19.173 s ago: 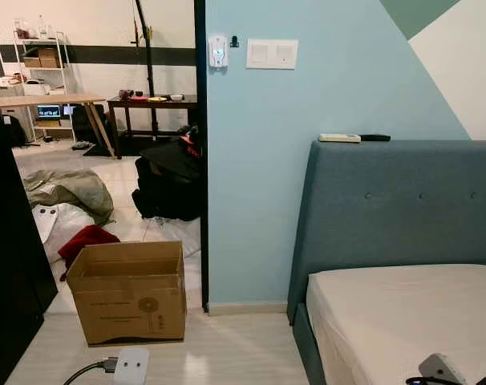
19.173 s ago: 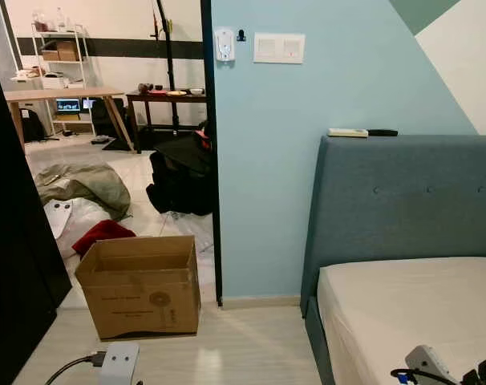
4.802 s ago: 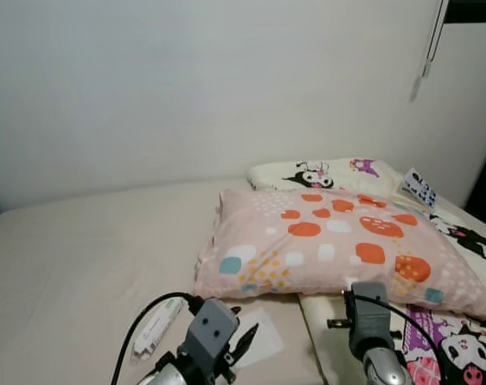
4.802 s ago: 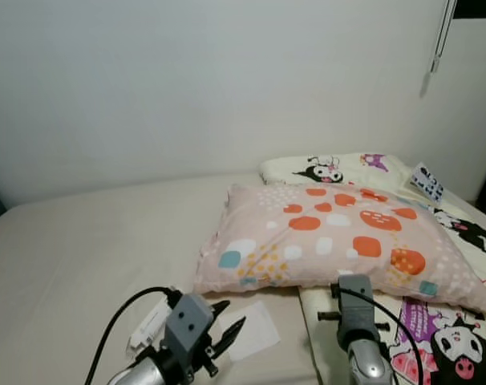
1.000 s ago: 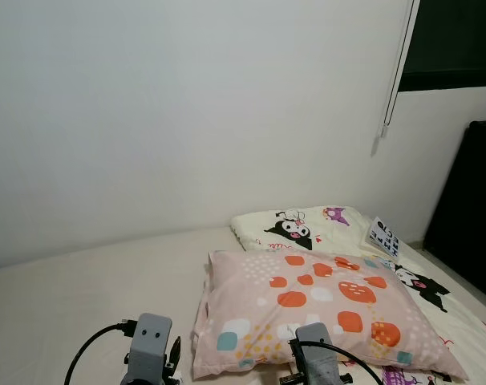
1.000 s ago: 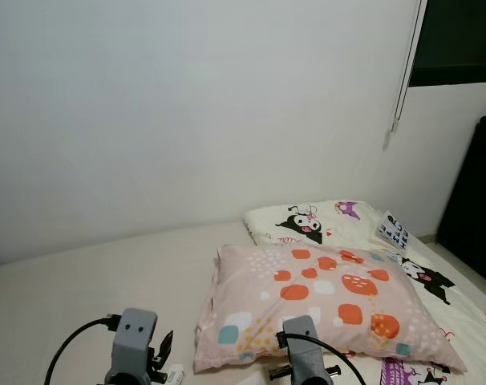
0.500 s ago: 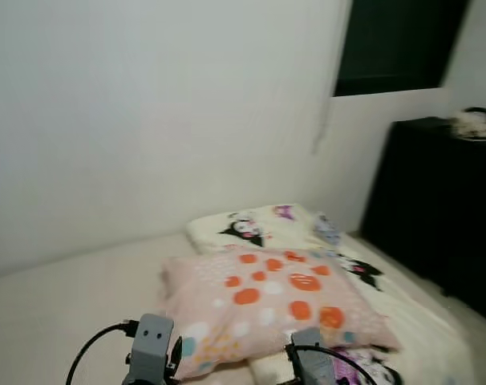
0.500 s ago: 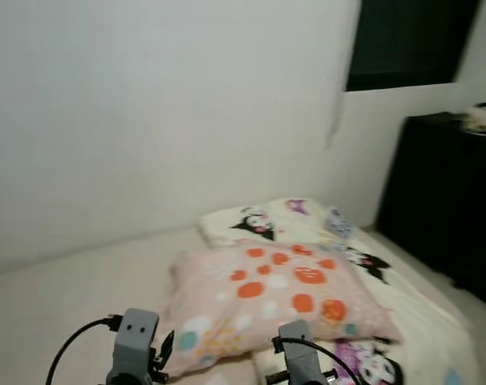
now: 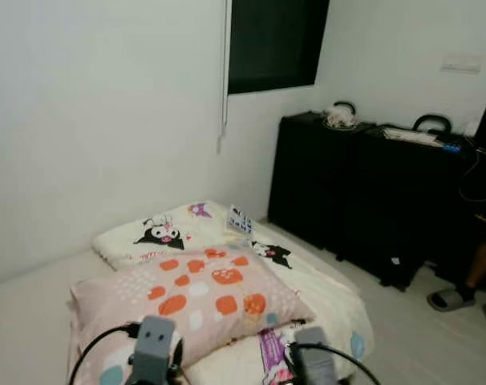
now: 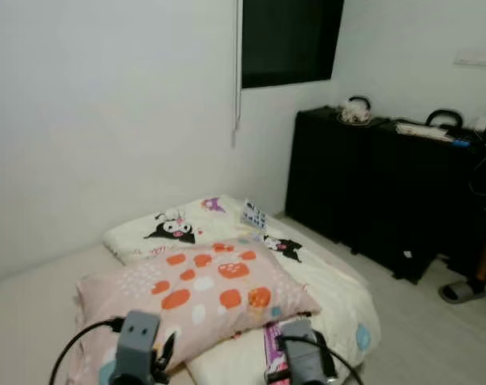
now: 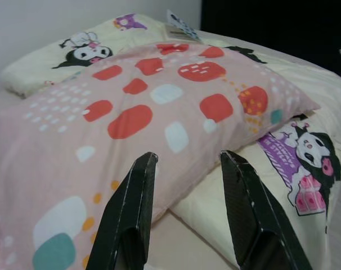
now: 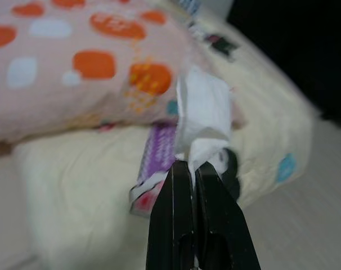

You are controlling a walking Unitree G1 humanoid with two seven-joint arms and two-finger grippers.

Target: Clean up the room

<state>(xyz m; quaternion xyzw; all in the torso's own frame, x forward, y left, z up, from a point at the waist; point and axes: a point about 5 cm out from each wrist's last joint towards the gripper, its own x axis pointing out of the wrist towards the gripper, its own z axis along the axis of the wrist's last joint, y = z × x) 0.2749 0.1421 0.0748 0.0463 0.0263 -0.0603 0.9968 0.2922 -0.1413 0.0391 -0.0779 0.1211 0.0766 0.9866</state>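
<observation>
You've got the spotted pillow (image 9: 179, 301) right ahead, a folded quilt behind and under it. Floor (image 9: 411, 337) past the bed's right edge is open up to the black cabinets (image 9: 363, 188).

— What do your hands look like?

— My left gripper (image 11: 184, 211) has two long black fingers (image 11: 130, 216). They are flat and glossy, wide at the base and narrow at the tip. My right gripper (image 12: 192, 169) has the same black fingers (image 12: 171, 225).

— And above the fingers?

— From my head, I see a grey block on each wrist. The left block (image 9: 153, 338) has two small dark holes. A black cable (image 9: 95, 346) curves out from its side. Another black cable (image 9: 339, 355) arches from the right block (image 9: 311, 346).
</observation>
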